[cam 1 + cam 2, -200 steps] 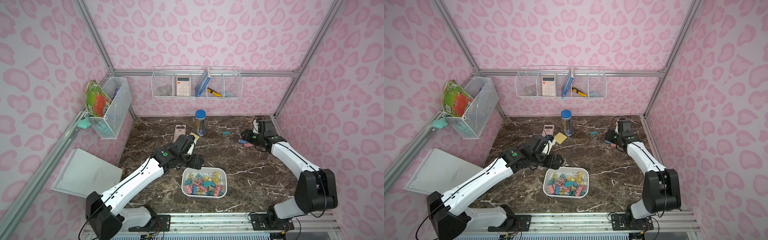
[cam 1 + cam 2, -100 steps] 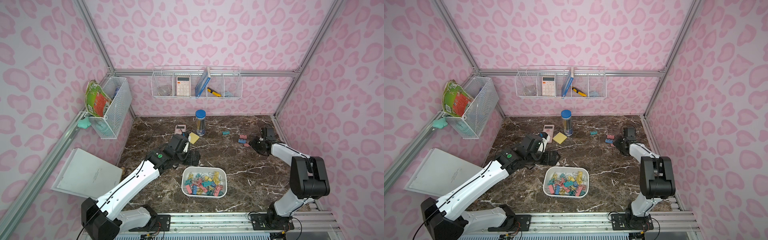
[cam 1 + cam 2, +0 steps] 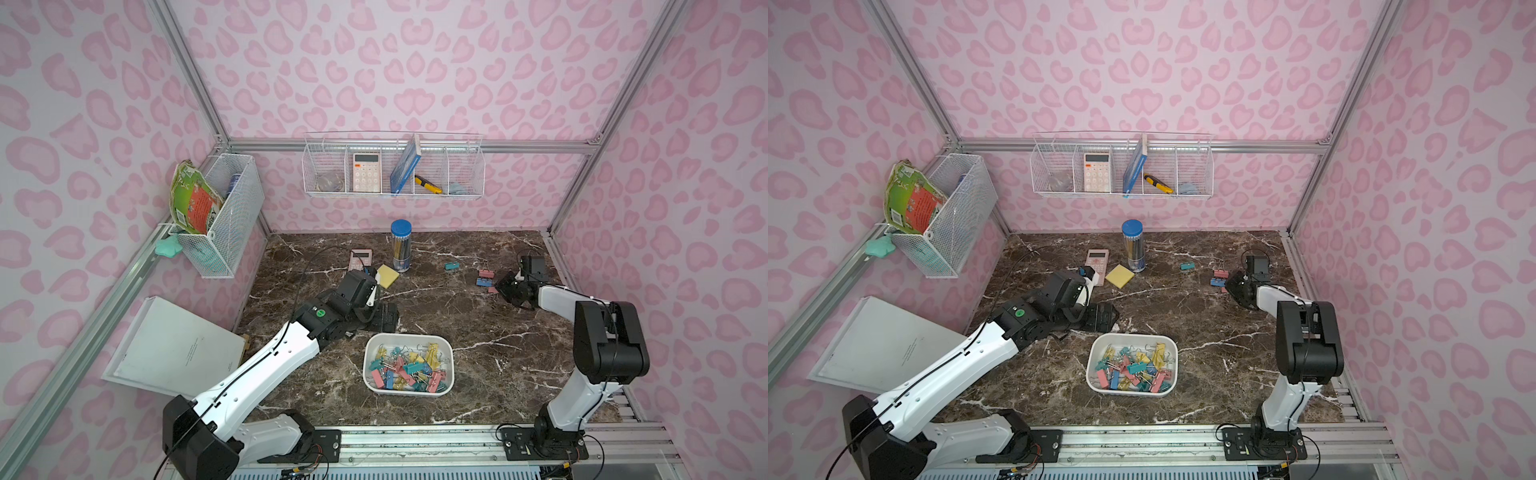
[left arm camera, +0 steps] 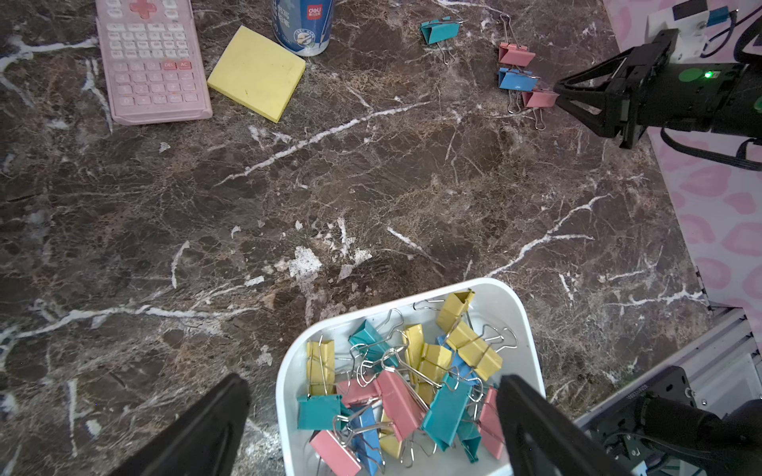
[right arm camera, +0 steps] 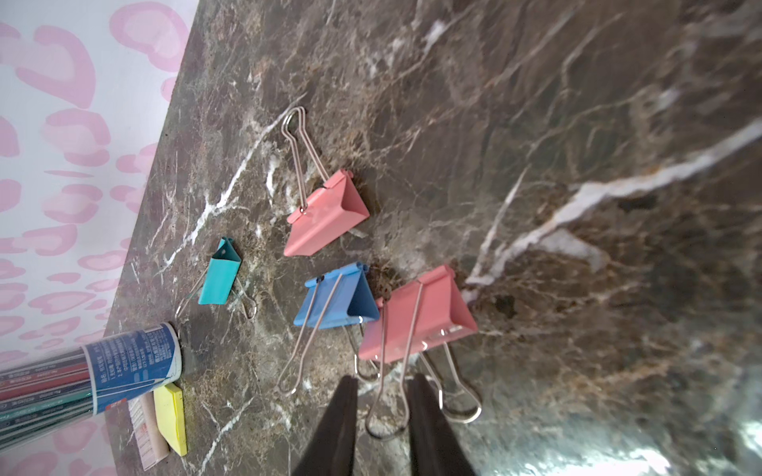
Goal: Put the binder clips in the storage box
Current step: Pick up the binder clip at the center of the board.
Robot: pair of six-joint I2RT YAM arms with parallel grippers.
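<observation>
The white storage box [image 3: 409, 337] [image 3: 1129, 336] [image 4: 284, 391] holds several pastel binder clips. More binder clips lie at the back right: a teal one [image 3: 452, 265] [image 5: 219, 278], a pink one [image 3: 485, 273] [image 5: 325, 214], a blue one [image 3: 482, 282] [image 5: 338, 301] and a second pink clip [image 5: 416, 317] [image 4: 540, 99]. My right gripper [image 5: 383, 395] [image 3: 500, 286] [image 3: 1229, 284] is low on the table, its fingers closed in on that second pink clip's wire handle. The clip still lies on the marble. Left of the box's far side, my left gripper [image 4: 371, 379] [image 3: 384, 318] hangs open and empty.
A pink calculator [image 3: 360, 258], a yellow sticky-note pad [image 3: 387, 275] and a blue-capped pencil tube [image 3: 401, 245] stand at the back middle. Wire baskets hang on the back wall [image 3: 392, 166] and the left wall [image 3: 224, 216]. A white board [image 3: 174, 349] leans at the left.
My right gripper has dropped to the clip group and narrowed its jaws round the pink clip's handle, while its arm folded upright. The left gripper has drawn back a little, still open.
</observation>
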